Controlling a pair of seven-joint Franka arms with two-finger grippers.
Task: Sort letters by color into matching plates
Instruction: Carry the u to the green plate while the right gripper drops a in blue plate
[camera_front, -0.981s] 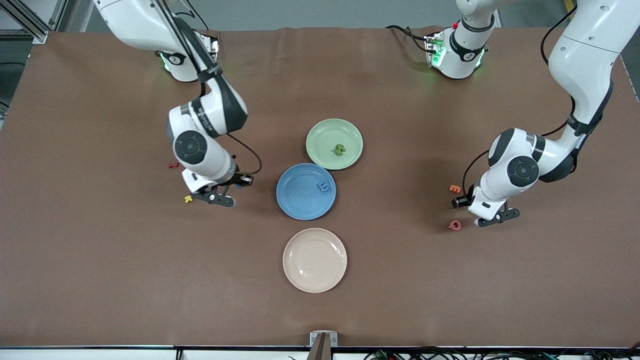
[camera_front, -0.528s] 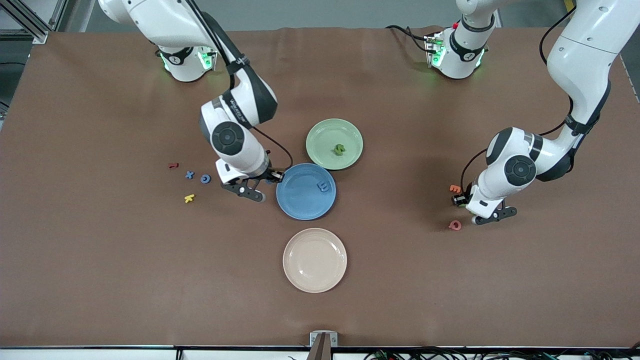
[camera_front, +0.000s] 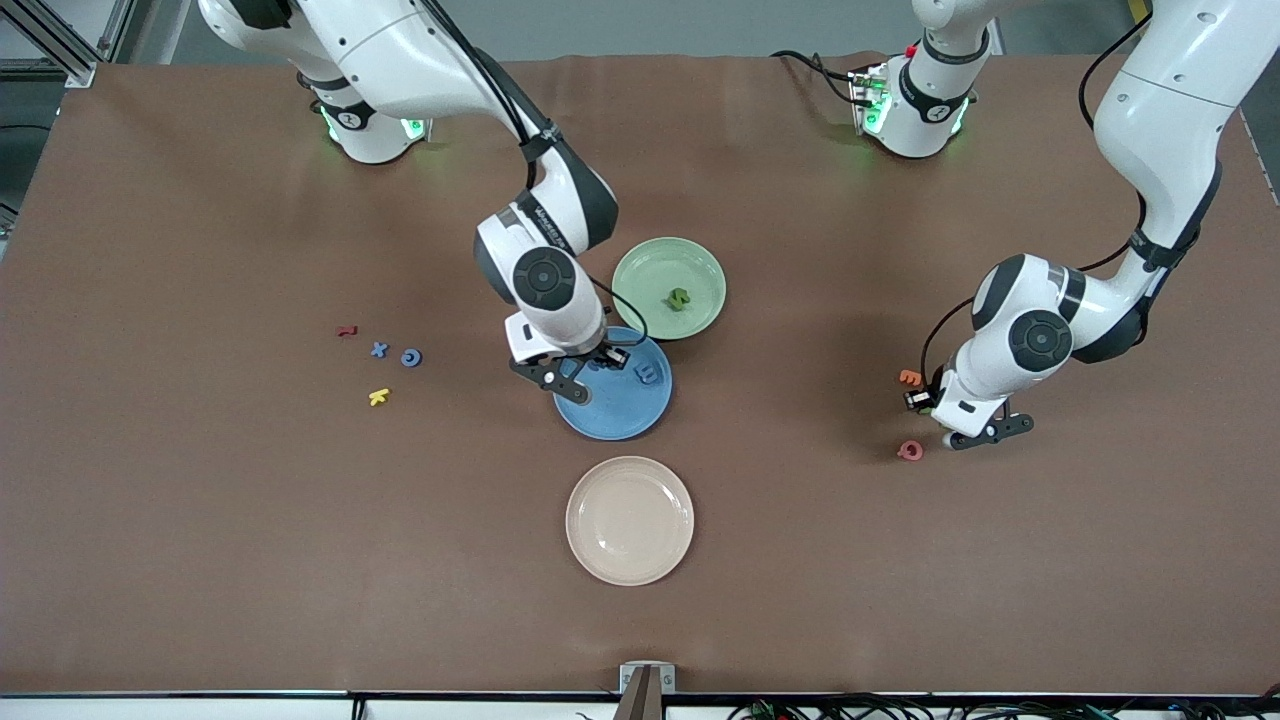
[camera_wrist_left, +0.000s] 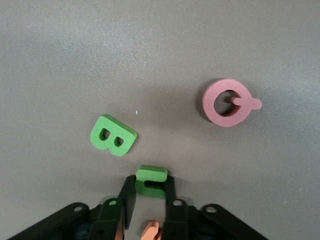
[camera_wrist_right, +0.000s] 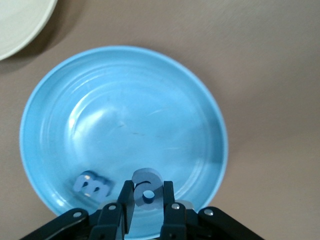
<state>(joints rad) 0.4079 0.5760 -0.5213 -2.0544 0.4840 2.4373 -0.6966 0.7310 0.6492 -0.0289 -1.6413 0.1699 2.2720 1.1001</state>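
My right gripper hangs over the blue plate, shut on a blue letter. Another blue letter lies in that plate. Two blue letters rest on the table toward the right arm's end. The green plate holds one green letter. Low at the table toward the left arm's end, my left gripper is shut on a green letter. A green B lies beside it.
A cream plate sits nearer the front camera than the blue one. A pink letter and an orange letter lie by the left gripper. A red letter and a yellow letter lie near the loose blue ones.
My right gripper carried the blue letter from beside the loose letters to above the blue plate. My left gripper's fingers closed on the green letter.
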